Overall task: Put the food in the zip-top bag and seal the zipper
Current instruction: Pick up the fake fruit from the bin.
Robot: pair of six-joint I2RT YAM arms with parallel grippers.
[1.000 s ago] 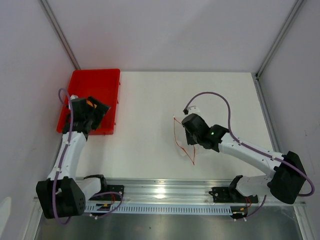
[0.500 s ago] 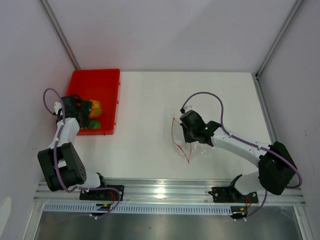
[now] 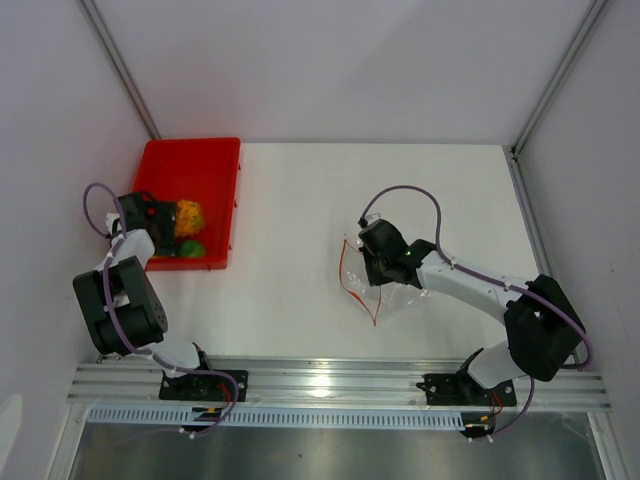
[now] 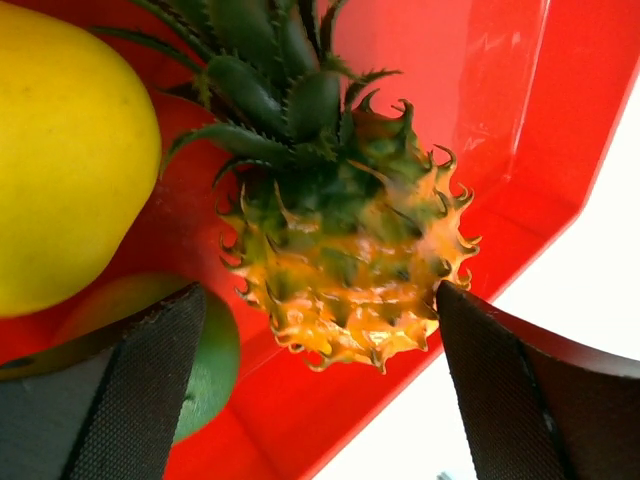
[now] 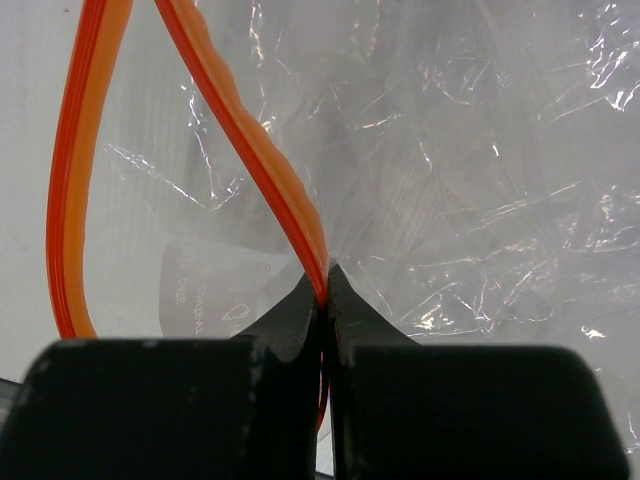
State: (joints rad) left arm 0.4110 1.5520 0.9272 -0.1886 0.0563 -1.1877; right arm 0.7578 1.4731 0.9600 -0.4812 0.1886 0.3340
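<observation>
The red tray (image 3: 205,160) sits in the far left corner of the white table (image 3: 290,200), close to the left wall (image 3: 60,100). A wide bare stretch of table lies between the tray and the zip-top bag (image 3: 405,290), which lies around the middle of the table, nearer the right side. More bare table runs to the far and right edges.

All three fruits are in the tray, at its near end: the pineapple (image 4: 340,260), the lemon (image 4: 60,160) to its left and the green fruit (image 4: 212,360) below the lemon, partly behind a finger. The bag holds nothing that can be seen.

The left gripper (image 4: 320,300) is over the tray's near end with its jaws spread wide. The pineapple lies just ahead, between its fingers (image 4: 140,400). The right finger's tip is very close to the pineapple's spines, though contact cannot be judged.

The right gripper (image 5: 322,290) is pinched tight on the zipper (image 5: 260,150) at the bag's left edge. There the bag's mouth gapes, its two orange strips bowed apart.
</observation>
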